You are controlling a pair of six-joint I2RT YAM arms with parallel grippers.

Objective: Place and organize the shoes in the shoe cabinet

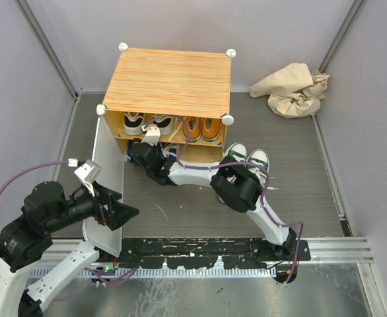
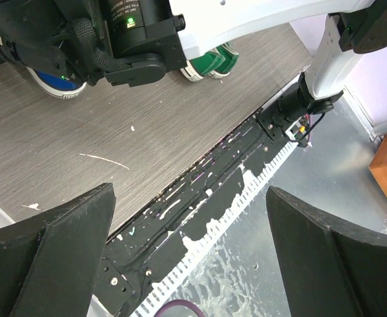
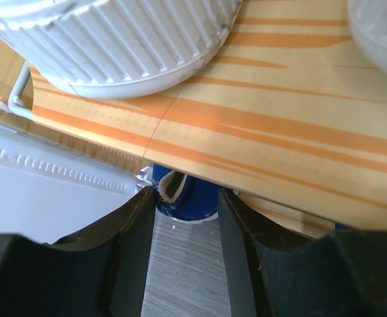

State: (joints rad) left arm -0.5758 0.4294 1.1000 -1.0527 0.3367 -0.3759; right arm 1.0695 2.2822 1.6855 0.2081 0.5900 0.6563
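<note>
The shoe cabinet (image 1: 169, 80) stands at the back with its white door (image 1: 107, 172) swung open to the left. White-and-black sneakers (image 1: 146, 123) and orange sneakers (image 1: 202, 127) sit on its upper shelf. My right gripper (image 1: 147, 153) reaches into the lower compartment. In the right wrist view its fingers (image 3: 137, 218) close on the heel of a blue shoe (image 3: 190, 195) under the shelf (image 3: 279, 139). The shoe also shows in the left wrist view (image 2: 55, 82). Green sneakers (image 1: 247, 157) lie on the floor right of the cabinet. My left gripper (image 1: 123, 214) is open and empty beside the door.
A crumpled beige cloth bag (image 1: 292, 89) lies at the back right. Grey walls enclose the floor on three sides. The black mounting rail (image 1: 200, 249) runs along the near edge, also seen under the left fingers (image 2: 200, 198).
</note>
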